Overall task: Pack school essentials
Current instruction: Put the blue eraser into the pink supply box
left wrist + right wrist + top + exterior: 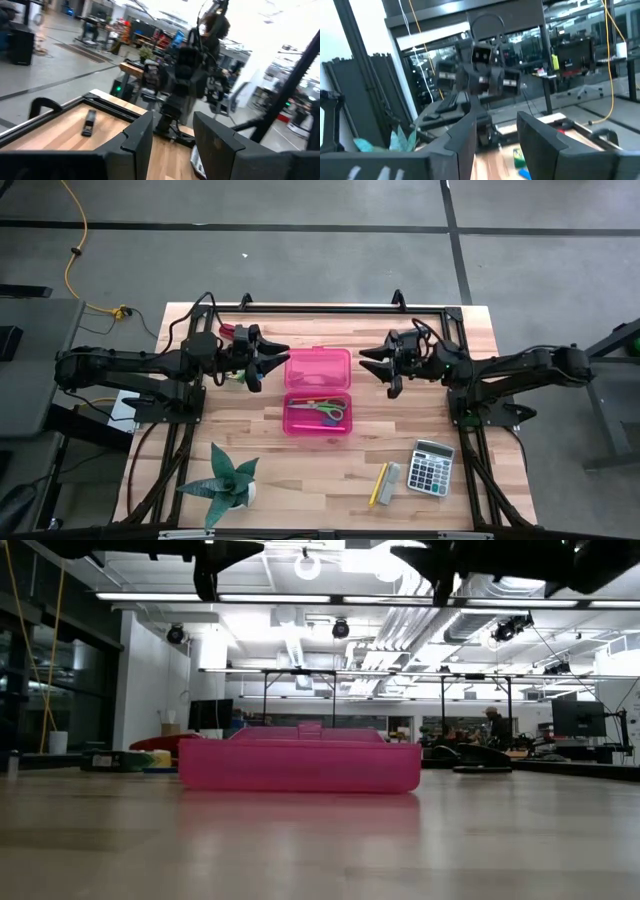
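Overhead, the left gripper [272, 362] hangs above the table just left of the open pink case [318, 392], its fingers [137, 135] parted with a clear gap between them and nothing held. By its jaws, on the boards, lie a small green item and a blue piece [234, 378], too small to name more closely; in the right wrist view the same green and blue bits [520, 159] show on the wood under the far arm. The case lies open between the two arms, with green-handled scissors [322, 410] in its near half. The right gripper [374, 363] hangs just right of the case's far half, its fingers [462, 137] likewise apart and empty. Well apart from both grippers, at the near right of the table [330, 470], a yellow pencil [378, 484] lies touching a small grey block [390, 480], with a calculator [432, 467] just beside them.
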`<action>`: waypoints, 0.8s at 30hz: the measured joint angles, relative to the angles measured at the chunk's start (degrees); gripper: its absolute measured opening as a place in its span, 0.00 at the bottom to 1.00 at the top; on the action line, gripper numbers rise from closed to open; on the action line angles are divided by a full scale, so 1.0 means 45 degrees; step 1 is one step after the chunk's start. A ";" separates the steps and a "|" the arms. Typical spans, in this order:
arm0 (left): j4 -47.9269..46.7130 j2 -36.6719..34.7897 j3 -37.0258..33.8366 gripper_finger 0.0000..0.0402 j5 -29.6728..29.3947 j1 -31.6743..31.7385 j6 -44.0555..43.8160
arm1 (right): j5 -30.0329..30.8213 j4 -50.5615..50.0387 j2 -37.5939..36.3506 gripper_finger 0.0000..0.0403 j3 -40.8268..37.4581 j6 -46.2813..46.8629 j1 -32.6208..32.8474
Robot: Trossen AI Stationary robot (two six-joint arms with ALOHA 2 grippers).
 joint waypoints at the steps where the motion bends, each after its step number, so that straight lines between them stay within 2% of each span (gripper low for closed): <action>1: 0.0000 0.0000 0.0000 0.32 0.0234 0.0001 0.0070 | -0.0001 -0.0073 0.0000 0.33 0.0137 -0.0011 0.0005; 4: 0.0000 0.0000 0.0001 0.32 0.0724 -0.0002 0.0783 | -0.0070 -0.0697 0.0000 0.33 0.0477 0.0032 0.0000; 9: -0.0005 0.0000 0.0004 0.32 0.0713 -0.0019 0.1572 | -0.0117 -0.1724 0.0010 0.33 0.0747 0.0083 0.0005; 17: -0.0015 0.0004 0.0000 0.32 0.0679 -0.0019 0.2147 | -0.0117 -0.1785 0.0010 0.33 0.0832 0.0086 0.0005; 21: -0.0026 0.0000 0.0015 0.32 0.0614 -0.0004 0.1741 | -0.0119 -0.2046 0.0010 0.33 0.0832 -0.0239 0.0005; 24: -0.1488 0.0005 0.0753 0.32 -0.0078 0.0323 0.0264 | -0.0121 -0.2095 0.0010 0.33 0.0835 -0.0219 0.0005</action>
